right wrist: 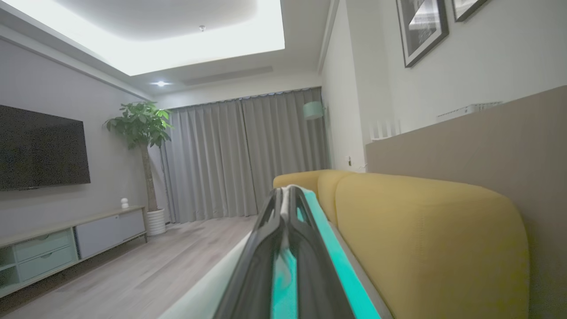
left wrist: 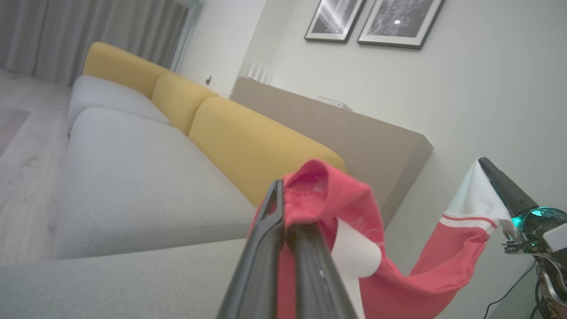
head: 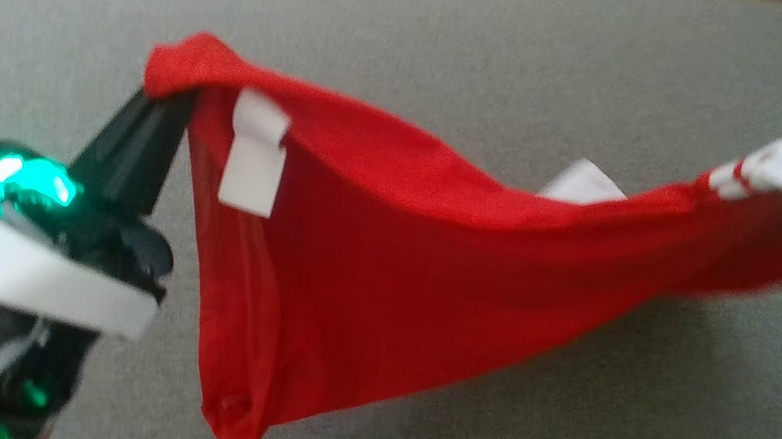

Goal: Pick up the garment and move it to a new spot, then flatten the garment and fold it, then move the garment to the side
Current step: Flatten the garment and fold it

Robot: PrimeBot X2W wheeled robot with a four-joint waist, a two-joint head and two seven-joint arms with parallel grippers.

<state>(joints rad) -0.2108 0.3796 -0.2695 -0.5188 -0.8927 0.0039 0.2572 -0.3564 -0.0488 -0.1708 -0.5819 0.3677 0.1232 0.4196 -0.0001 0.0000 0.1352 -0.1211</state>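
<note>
The garment (head: pixel 386 250) is held slung across the middle of the head view, above the sofa (head: pixel 544 62). Its red corner at upper left is clamped by the left gripper (head: pixel 170 105); its white edge is pinched between the right gripper's (right wrist: pixel 288 192) closed fingers.

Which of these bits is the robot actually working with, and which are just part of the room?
In the job: red garment, held up by left gripper and right gripper, both shut on it; grey sofa seat beneath.
Just there: yellow back cushions, framed pictures, television, potted plant, curtains.
</note>
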